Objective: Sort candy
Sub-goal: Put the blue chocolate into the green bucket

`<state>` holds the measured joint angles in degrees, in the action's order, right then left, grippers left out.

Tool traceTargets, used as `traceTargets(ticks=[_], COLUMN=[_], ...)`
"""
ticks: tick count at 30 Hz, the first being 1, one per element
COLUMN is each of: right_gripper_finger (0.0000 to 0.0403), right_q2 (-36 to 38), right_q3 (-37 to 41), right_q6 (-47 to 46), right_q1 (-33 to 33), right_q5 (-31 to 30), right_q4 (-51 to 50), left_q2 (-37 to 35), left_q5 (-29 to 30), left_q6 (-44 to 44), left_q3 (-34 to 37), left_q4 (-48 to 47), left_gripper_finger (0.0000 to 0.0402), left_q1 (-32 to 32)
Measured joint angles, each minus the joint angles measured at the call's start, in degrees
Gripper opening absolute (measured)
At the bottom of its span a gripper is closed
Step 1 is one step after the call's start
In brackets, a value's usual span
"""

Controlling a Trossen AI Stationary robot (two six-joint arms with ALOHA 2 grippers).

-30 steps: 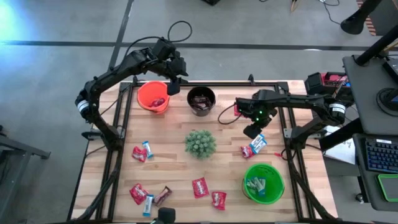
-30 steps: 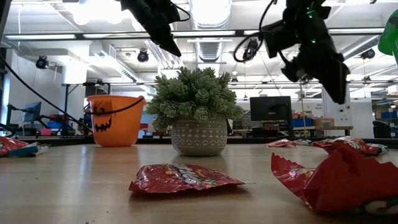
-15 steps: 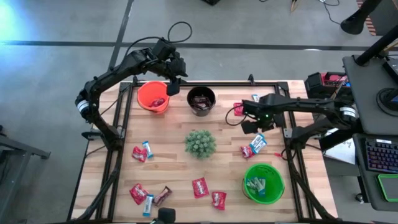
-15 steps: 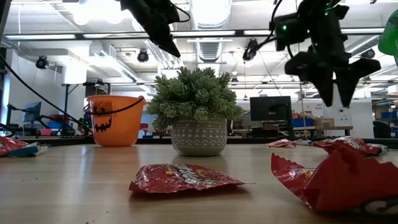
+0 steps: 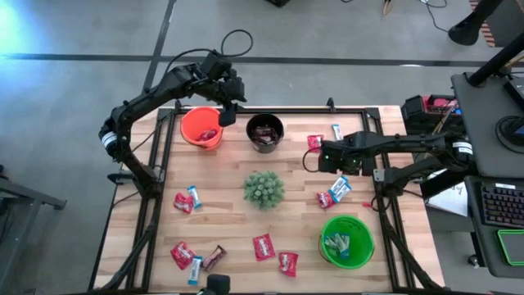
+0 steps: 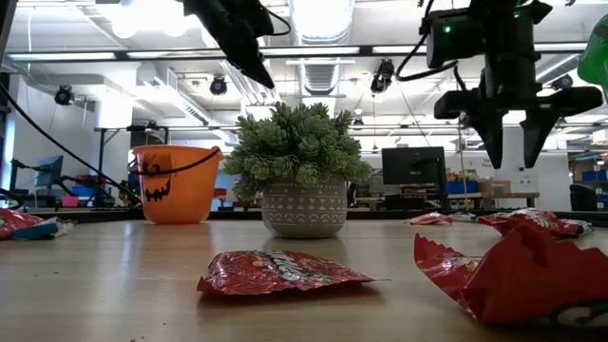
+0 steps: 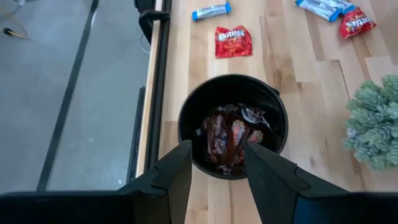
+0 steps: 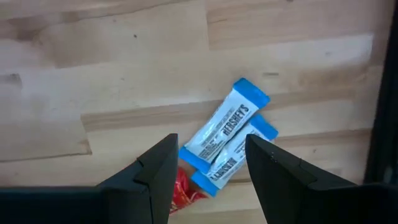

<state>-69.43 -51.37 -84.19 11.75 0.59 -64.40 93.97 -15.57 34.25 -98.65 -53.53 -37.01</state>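
Blue-and-white wrapped bars [image 8: 227, 127], two stacked slantwise with a red wrapper [image 8: 186, 186] touching them, lie on the pale wooden table [image 5: 221, 221] right of centre in the high view, directly under the right gripper [image 8: 208, 165], whose dark fingers stand apart and empty above them. The likely trouble here is a descent that catches both bars, or the red wrapper too, since they overlap; a mixed pinch would put the wrong sweet in a bucket. Other candy is scattered at lower left, lower centre and upper right of the high view. The left gripper [image 7: 217, 165] hangs above the round black bucket [image 7: 273, 121] near the top centre, fingers parted with nothing between them; that bucket holds dark brown wrapped sweets [image 7: 230, 137]. The orange plastic pumpkin bucket [image 5: 201, 127] to its left holds a red sweet, and the green bucket [image 5: 347, 240] at lower right holds light blue ones. A spiky green potted plant [image 5: 264, 188] sits mid-table.
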Motion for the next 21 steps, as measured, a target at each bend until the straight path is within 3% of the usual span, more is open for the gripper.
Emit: traceTargets(ticks=[11,21], right_gripper_finger=[0.0178,0.0178], right_q2=[0.0,0.0], right_q3=[2.2,4.7], right_q6=[-19.3,-30.9], right_q1=[-7.3,-8.1], right_q5=[-0.6,-3.0], right_q4=[0.6,4.6], left_q2=[0.0,0.0], left_q5=[0.1,0.1], left_q6=[2.9,4.3], left_q3=[0.0,0.0], left_q4=[-5.5,-6.8], left_gripper_finger=[0.013,0.013], left_q1=[-0.6,-0.6])
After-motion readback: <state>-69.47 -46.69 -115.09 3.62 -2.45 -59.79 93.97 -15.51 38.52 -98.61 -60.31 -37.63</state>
